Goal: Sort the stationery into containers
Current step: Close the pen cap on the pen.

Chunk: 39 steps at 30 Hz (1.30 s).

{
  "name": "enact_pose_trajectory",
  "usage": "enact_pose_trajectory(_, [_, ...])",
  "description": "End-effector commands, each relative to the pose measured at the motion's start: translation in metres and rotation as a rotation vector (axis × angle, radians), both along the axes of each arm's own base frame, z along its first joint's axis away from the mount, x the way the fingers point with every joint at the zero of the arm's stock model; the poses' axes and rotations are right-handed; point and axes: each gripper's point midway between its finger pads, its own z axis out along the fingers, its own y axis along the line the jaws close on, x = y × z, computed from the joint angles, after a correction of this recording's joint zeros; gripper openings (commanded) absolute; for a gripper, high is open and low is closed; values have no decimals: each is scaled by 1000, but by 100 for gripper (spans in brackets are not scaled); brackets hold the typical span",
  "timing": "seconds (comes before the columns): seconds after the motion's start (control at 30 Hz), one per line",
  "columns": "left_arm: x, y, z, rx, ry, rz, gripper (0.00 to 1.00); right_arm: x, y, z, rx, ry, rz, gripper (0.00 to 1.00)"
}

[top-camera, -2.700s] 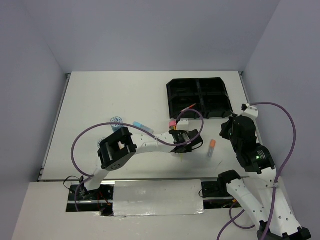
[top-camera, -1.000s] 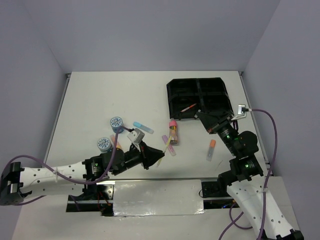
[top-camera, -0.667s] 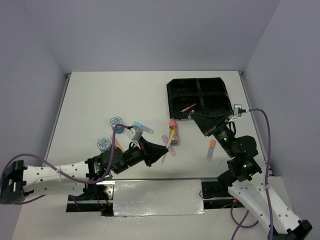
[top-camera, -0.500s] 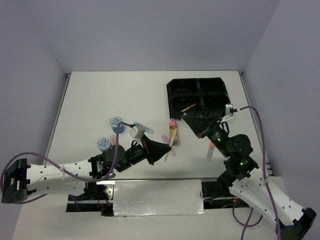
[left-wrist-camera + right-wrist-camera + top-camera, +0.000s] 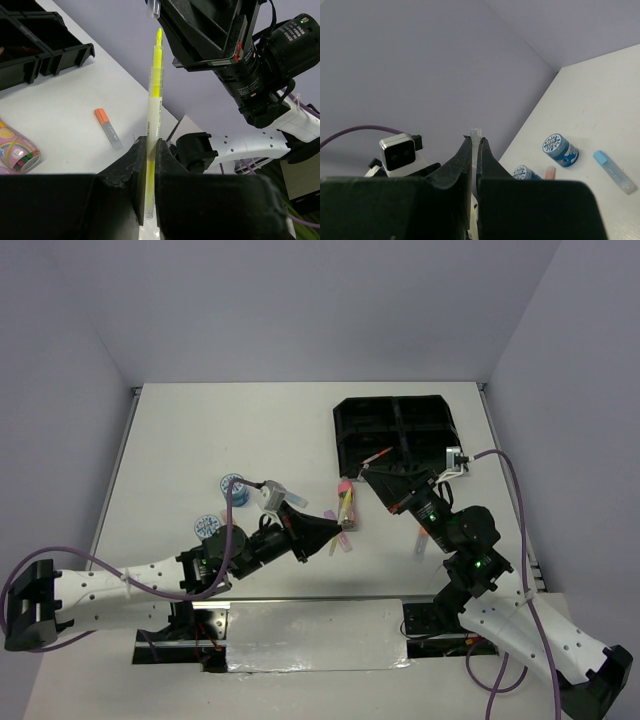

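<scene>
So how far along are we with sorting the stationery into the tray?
Done: one orange pen is visible in the black tray. In hand: the left hand grips a yellow pen, held up near the right hand, which is closed on a thin clear-tipped item. Left on the table: two blue jars, pink-capped tube of coloured pencils, orange marker, blue marker, purple marker.

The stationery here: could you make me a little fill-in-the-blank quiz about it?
The left gripper is shut on the ___ pen.
The short marker lying on the table has an ___ cap.
The black tray has ___ compartments.
Missing words: yellow, orange, four.
</scene>
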Motion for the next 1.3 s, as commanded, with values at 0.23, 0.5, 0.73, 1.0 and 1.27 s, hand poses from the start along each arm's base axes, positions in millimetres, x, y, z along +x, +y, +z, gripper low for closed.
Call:
enact_pose_trajectory(0.23, [2,-5,25,-93,-18,-21,0,-10,12,14,15,-64,59,0])
enact_pose_trajectory(0.5, [4,-4,25,-101,-15,-20,0,-10,13,11,4,-60,60,0])
enact_pose_trajectory(0.73, [5,-5,22,-95,-8,-24,0,-13,14,9,6,-58,75,0])
enact_pose_trajectory(1.0, [4,-8,18,-93,0,-36,0,-11,8,17,-4,-69,35,0])
enact_pose_trajectory(1.27, [2,-8,15,-92,8,-47,0,-10,6,31,-14,-93,23,0])
